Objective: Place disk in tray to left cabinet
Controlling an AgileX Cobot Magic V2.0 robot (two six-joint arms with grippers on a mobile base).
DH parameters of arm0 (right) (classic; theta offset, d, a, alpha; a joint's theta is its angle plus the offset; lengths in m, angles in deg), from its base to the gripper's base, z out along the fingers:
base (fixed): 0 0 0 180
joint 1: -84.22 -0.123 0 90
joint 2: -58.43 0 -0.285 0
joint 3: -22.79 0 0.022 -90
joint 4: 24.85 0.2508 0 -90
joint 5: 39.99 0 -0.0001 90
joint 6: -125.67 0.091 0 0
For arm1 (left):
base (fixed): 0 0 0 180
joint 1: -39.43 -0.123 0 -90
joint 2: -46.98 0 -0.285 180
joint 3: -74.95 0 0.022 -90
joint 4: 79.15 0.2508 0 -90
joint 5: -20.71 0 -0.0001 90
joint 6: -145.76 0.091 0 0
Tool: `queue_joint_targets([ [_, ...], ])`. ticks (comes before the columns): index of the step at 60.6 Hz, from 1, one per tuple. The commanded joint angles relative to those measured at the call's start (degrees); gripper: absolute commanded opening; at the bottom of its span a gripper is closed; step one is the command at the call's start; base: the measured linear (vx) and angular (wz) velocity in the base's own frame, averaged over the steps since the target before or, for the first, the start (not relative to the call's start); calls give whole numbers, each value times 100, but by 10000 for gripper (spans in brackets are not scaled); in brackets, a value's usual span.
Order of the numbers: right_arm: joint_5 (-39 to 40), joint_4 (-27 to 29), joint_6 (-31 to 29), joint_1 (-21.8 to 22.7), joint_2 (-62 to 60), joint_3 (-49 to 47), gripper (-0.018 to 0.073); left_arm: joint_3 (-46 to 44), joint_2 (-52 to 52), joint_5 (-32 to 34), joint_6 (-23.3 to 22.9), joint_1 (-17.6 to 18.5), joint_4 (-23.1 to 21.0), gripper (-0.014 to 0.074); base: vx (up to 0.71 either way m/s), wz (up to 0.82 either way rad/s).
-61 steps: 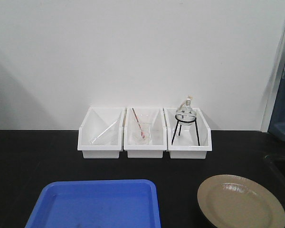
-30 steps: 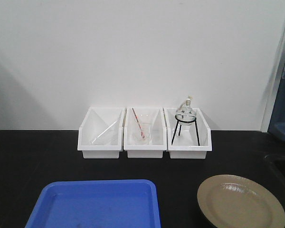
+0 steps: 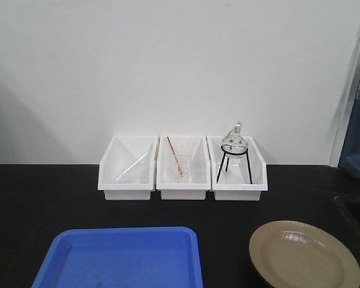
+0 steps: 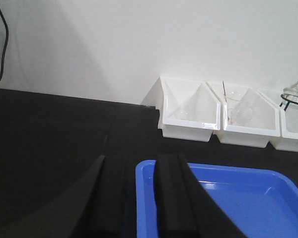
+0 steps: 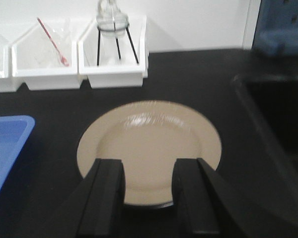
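Tan disk (image 3: 304, 255) lies flat right of blue tray (image 3: 121, 258).

Blue tray (image 3: 123, 258) front left, tan disk (image 3: 304, 255) right, apart.

Front view faces wall (image 3: 180, 66); shares tray (image 3: 123, 261) with left wrist, disk (image 3: 303, 259) with right wrist.

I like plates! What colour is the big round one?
The disk is tan, best seen from the right wrist.
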Motion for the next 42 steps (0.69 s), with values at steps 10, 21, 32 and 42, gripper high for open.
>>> queue_joint_targets([
  [10, 350, 2102, 1295, 105, 709, -199, 340, -205, -119, 434, -52, -21, -30, 401, 0, 0],
  [21, 1079, 3073, 1420, 158, 1757, -199, 340, -205, -119, 434, -52, -21, -30, 401, 0, 0],
  [32, 1584, 3105, 1454, 153, 2867, -425, 340, -205, -119, 434, -52, -21, -35, 401, 0, 0],
  [42, 1637, 3185, 1461, 153, 3798, -922, 341, -205, -119, 434, -52, -21, -35, 401, 0, 0],
])
